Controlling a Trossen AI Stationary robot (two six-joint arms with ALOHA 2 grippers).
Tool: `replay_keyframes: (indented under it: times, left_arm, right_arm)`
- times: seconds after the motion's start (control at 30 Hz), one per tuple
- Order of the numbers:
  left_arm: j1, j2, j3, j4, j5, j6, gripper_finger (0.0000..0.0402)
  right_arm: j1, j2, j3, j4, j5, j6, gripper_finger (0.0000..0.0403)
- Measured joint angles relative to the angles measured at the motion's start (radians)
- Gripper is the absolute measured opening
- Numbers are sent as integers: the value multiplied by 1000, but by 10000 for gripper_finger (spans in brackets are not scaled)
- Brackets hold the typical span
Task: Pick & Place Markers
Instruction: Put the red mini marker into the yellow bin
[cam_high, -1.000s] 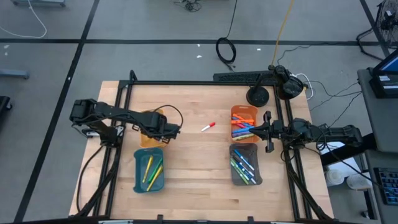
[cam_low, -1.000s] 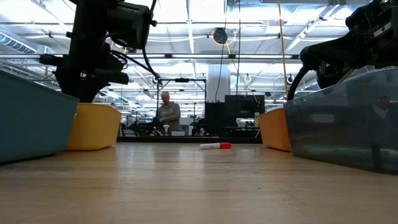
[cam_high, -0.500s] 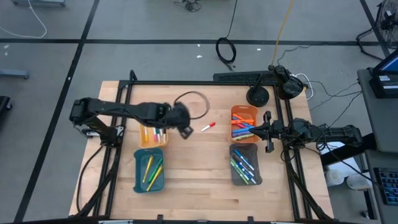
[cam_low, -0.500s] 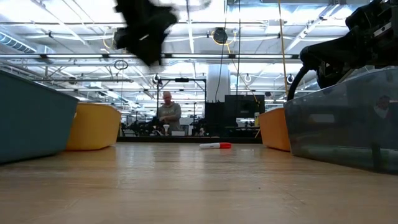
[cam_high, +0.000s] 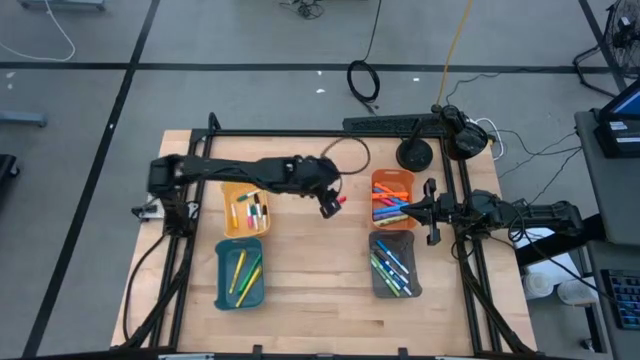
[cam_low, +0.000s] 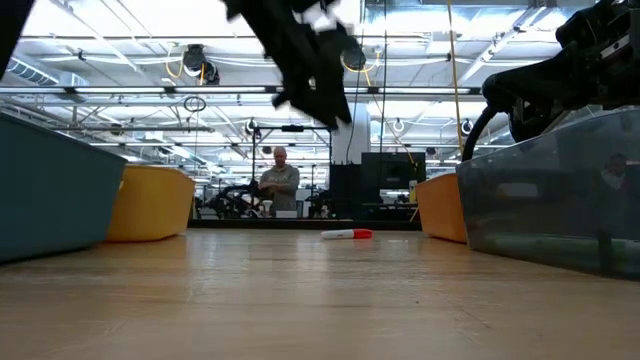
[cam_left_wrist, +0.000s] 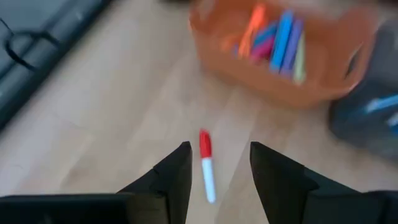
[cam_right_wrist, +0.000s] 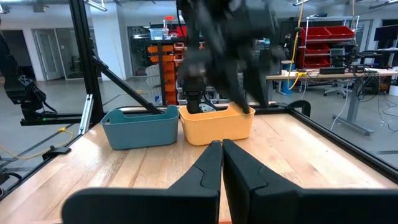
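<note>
The left arm has swung across the tabletop (cam_high: 300, 290) from the yellow tray (cam_high: 245, 213) toward the middle, so its left hand (cam_high: 330, 204) now hangs over the one loose marker (cam_high: 340, 200), fingers partly open and empty with the red-capped pen lying between them in the wrist view (cam_left_wrist: 206, 167). In my judgement that means a drop at the yellow tray is done and the last stray pick is starting. The right hand (cam_high: 430, 212) waits at about three o'clock beside the orange tray (cam_high: 392, 199), fingers pressed together, holding nothing. Four trays: yellow at about nine o'clock, teal (cam_high: 240, 273) at about seven, orange at about two, clear grey (cam_high: 394, 264) at about four. One marker lies loose near the centre; the sorted ones are too crowded to count, roughly three in the teal tray and more in each of the others.
</note>
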Motion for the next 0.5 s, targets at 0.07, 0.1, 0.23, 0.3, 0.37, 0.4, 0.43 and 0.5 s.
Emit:
replay_keyframes:
  times: [0.07, 0.1, 0.23, 0.3, 0.37, 0.4, 0.43, 0.5]
  left_arm:
    - [14, 65, -2, 25, 49, 21, 172]
    - [20, 96, -2, 44, 70, 27, 175]
    - [36, 211, -1, 93, 141, 56, 197]
    - [46, 255, -2, 89, 152, 80, 211]
    - [59, 278, -2, 81, 151, 88, 221]
    - [65, 289, -2, 73, 150, 88, 225]
    - [72, 297, -2, 75, 151, 88, 227]
    - [84, 310, -2, 79, 148, 91, 229]
  right_arm:
    - [0, 0, 0, -1, 0, 0, 4]
    - [0, 0, 0, -1, 0, 0, 4]
    - [0, 0, 0, 1, 0, 0, 4]
    - [0, 0, 0, 1, 0, 0, 4]
    - [0, 0, 0, 1, 0, 0, 4]
    - [0, 0, 0, 1, 0, 0, 4]
    - [0, 0, 0, 1, 0, 0, 4]
    - [0, 0, 0, 0, 0, 0, 4]
